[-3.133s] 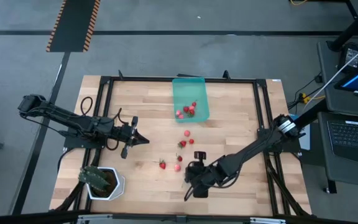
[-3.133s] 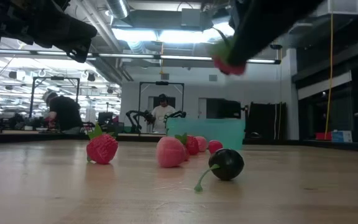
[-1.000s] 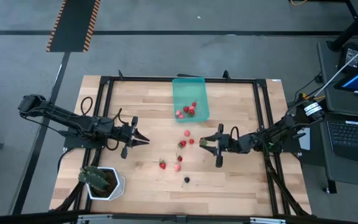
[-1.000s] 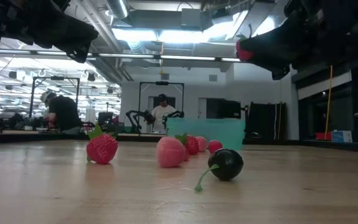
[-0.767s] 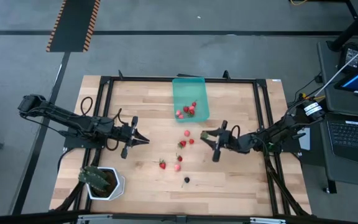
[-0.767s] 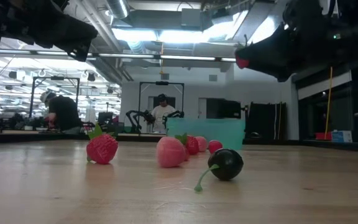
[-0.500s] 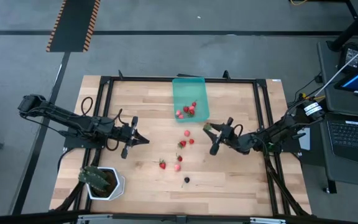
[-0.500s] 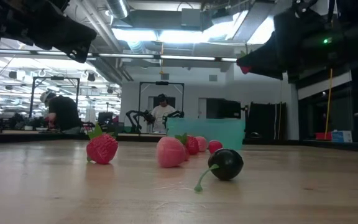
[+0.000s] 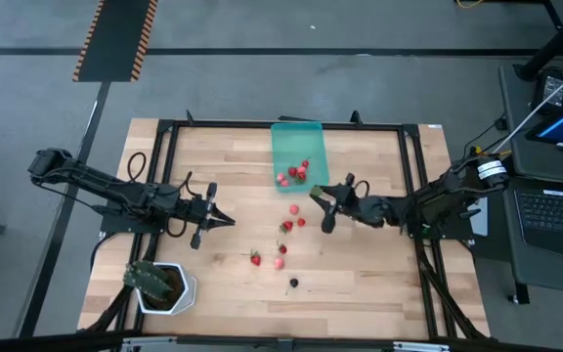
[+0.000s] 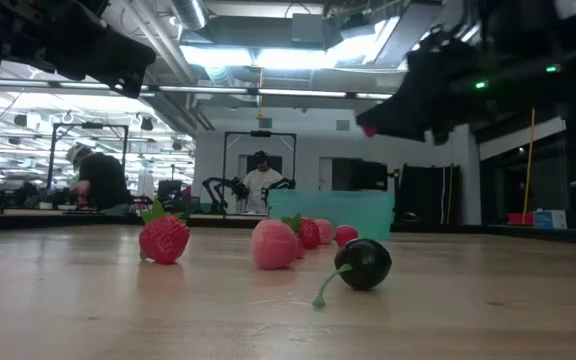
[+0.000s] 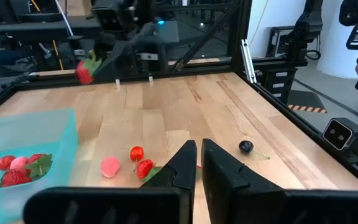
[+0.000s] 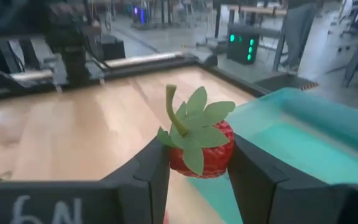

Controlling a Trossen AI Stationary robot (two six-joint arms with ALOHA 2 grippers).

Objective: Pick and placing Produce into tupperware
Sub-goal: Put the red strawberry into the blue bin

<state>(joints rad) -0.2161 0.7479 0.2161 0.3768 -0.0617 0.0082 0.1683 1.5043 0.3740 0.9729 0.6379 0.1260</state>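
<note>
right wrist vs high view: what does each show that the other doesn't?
Right wrist only: the red flesh of the strawberry clamped between the right gripper's fingers. High view only: the left gripper waiting left of the fruit, the white pot, the dark berry. Both: the strawberry's leafy top and the teal tupperware just ahead of the right gripper.

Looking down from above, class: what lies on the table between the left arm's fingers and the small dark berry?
In the high view, a red strawberry and a pink fruit lie roughly between the left gripper and the dark berry; otherwise bare wood.

fruits [image 9: 296, 173] in tupperware [image 9: 298, 137], others [image 9: 280, 256] on table [image 9: 379, 284]
</note>
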